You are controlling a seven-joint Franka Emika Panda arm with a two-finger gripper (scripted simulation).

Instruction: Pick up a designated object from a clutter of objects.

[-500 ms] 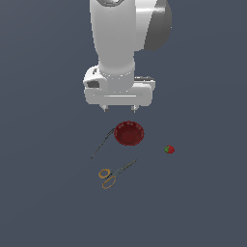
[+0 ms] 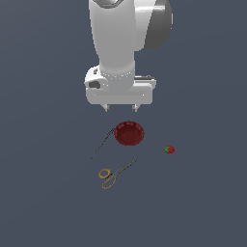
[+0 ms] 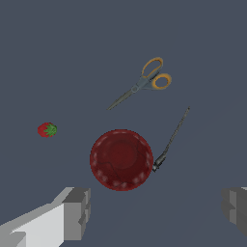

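Note:
The tiny red strawberry [image 2: 169,149] with a green top lies alone on the floor, at the exterior view's right of the dark red fluted bowl [image 2: 129,133]. It also shows in the wrist view [image 3: 47,130], apart from the bowl [image 3: 121,159]. My gripper [image 2: 120,108] hangs open and empty high above the floor, behind the bowl; its fingers [image 3: 77,213] stand wide apart in the wrist view [image 3: 155,212]. The yellow-handled scissors [image 2: 112,175] lie in front of the bowl. The thin dark rod [image 2: 102,144] lies beside the bowl.
The scissors [image 3: 144,83] and rod [image 3: 172,138] also show in the wrist view. The rod's thick end touches the bowl's rim. The floor is a plain dark grey-blue surface with no edges in view.
The arm has shifted very slightly; the objects stand as they did half a second ago.

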